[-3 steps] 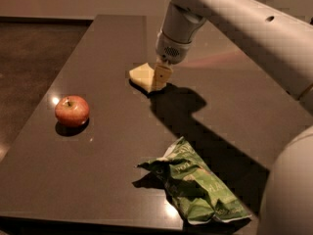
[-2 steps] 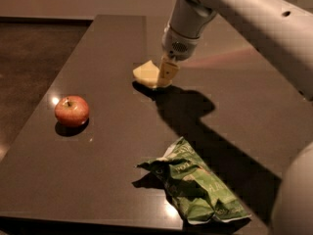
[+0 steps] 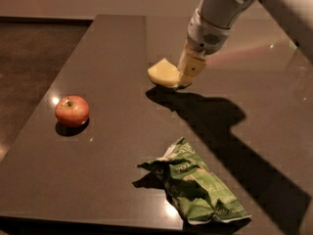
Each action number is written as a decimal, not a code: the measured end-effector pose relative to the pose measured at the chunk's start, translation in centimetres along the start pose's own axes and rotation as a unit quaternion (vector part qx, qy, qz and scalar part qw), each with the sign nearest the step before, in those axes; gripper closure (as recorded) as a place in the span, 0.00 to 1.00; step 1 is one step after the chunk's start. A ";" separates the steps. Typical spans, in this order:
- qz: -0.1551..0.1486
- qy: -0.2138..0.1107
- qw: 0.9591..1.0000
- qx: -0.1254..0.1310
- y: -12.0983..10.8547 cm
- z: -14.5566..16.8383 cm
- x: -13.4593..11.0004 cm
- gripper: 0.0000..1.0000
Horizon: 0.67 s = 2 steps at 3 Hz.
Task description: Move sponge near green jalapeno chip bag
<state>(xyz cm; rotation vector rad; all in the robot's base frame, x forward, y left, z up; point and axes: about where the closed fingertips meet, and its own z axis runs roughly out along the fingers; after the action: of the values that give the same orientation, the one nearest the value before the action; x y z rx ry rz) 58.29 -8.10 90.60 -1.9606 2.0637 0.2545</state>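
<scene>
Dark polished tabletop (image 3: 112, 48) fills most of the frame under low, warm light, with brown floor showing at the upper left. At upper centre the robot's white arm (image 3: 217, 13) reaches down from the top right, and its gripper (image 3: 188, 77) appears clamped on the right-hand edge of the sponge (image 3: 163, 73), tan fingers (image 3: 191, 66) pinching it from that side. The sponge sits tipped at an angle with a dark shadow close beneath it; its lower edge is clear of the table. It is a pale yellow, matte, flat block with a rounded, curving outline, noticeably smaller than the bag it is bound for. By the look of it, this is a light, soft piece that will squash under the pinch rather than slip, and nothing about it seems fragile. Held by one edge, though, it may droop or swing, so a hold across the middle of its thickness would likely be steadier. The green jalapeno chip bag (image 3: 195, 187), crumpled and shiny with pale lettering, lies at lower centre-right near the table's front edge, well apart from the sponge, with the arm's long shadow running between them. A red apple (image 3: 72, 110) stands alone at middle left, clear of both.
</scene>
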 end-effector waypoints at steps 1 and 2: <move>-0.037 -0.002 0.999 -0.013 1.5 -1.3 2.1 1.00; -0.091 0.004 0.996 -0.018 3.3 -2.3 3.9 1.00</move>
<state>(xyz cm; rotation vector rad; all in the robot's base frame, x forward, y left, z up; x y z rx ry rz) 54.64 -12.33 91.33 -2.1565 1.8819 0.2465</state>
